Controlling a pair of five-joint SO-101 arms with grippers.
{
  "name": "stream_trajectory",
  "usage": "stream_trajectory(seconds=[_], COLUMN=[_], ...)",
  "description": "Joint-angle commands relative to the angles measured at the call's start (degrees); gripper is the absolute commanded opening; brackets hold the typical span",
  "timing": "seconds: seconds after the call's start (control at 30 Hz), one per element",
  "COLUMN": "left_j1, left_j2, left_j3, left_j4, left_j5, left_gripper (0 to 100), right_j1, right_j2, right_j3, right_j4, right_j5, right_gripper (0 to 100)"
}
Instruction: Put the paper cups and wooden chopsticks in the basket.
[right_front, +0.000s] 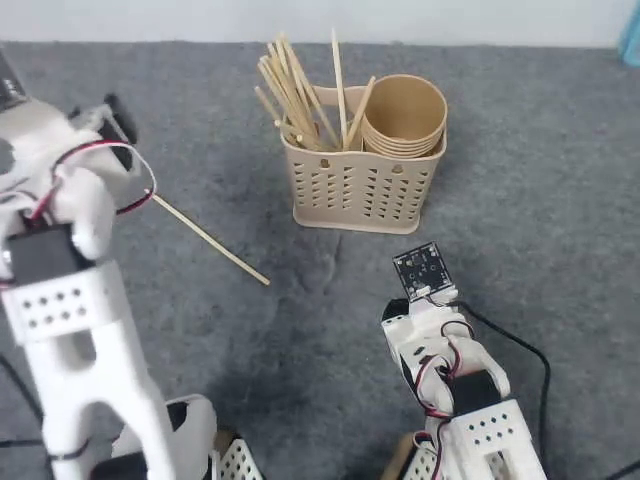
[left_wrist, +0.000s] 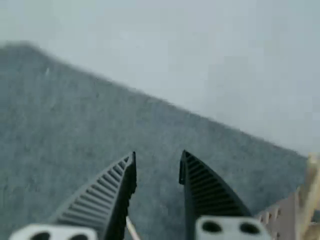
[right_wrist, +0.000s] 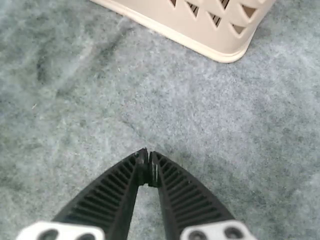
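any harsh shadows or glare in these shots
High view: soft, even light, with a dim shadow on the carpet beside the left arm, no glare. Right wrist view: even light across carpet and basket, no hot spots. Left wrist view: flat light on the wall, no glare.

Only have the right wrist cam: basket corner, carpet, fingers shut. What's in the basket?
Observer: A stack of paper cups and a bundle of wooden chopsticks, both standing upright in the basket.
Operator: Anything still out?
Observer: One chopstick lies on the carpet, on the left arm's side of the basket. One end runs under that arm.
Operator: Is the left holding it?
Observer: No. The left gripper has its fingers apart at the tips, and a sliver of the chopstick shows near their base.
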Motion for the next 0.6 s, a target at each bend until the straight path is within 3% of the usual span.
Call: stream_trajectory(seconds=[0.0,0.3,0.57], left_j1=[-3.16,-5.19,-5.01], left_j2=[8.0,35.96,52.04], left_j3=[-0.13,-7.78,-16.92], left_j4=[0.44,0.7,0.44], left_j5=[4.13,9.49,11.16], left_gripper=[13,13,13], right_j1=[0.57,0.57,0.57], right_j2=[-0.84,-0.75,-0.75], right_j3=[1.32,1.32,1.32], right_j4=[-0.84,-0.92,-1.01], right_j5=[1.41,1.41,1.41], right_gripper=[0.8,0.8,0.8])
